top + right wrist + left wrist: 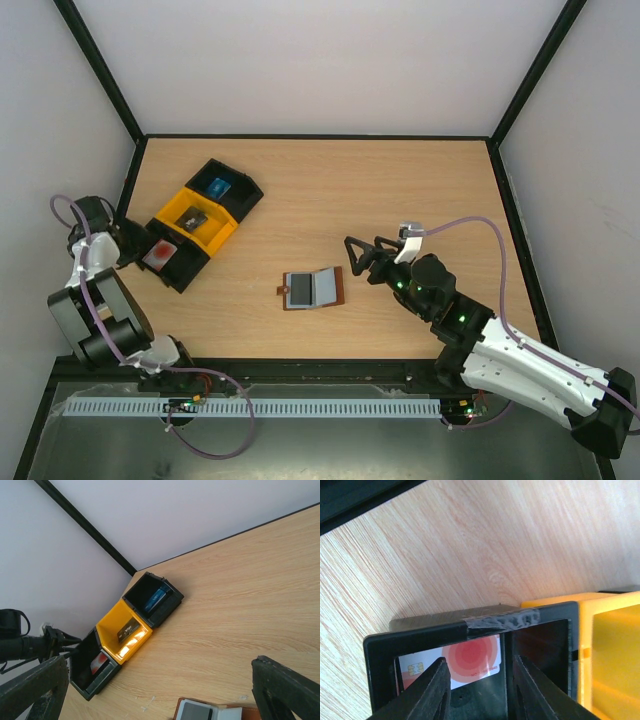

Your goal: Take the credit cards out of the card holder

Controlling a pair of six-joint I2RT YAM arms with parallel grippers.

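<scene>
Left end effector (479, 692) seen low over the near black bin (380, 650), fingers parted only narrowly, nothing pinched between them. The red card (470, 660) is lying flat on the bin floor just beyond the tips. Dark grey card (129, 628) is sat in the yellow bin (610, 605) next door and a blue one in the far black bin, so three credit cards look to be out of the holder. Card holder (313, 289) is lying open on the desk (400, 190), well apart from the bins. Right end effector (160, 690) is held wide, empty, just beside the holder's right edge. Risks from here: w/ the left gap so narrow and the tips inside the bin walls, a finger could be hooked on the rim or inner wall on the way up. The bins are joined w/ tape (505, 622), so the whole row could probably be dragged or tipped and the cards spilled. The red card could also be lifted along if it is stuck to a pad, then dropped outside the bin. On the right side, the open holder could be knocked shut or shoved along the desk by a careless sweep of those wide fingers. A grey patch is visible on the holder's left half; pocket or leftover card, can't be told from above, so the job might be called done too early.
</scene>
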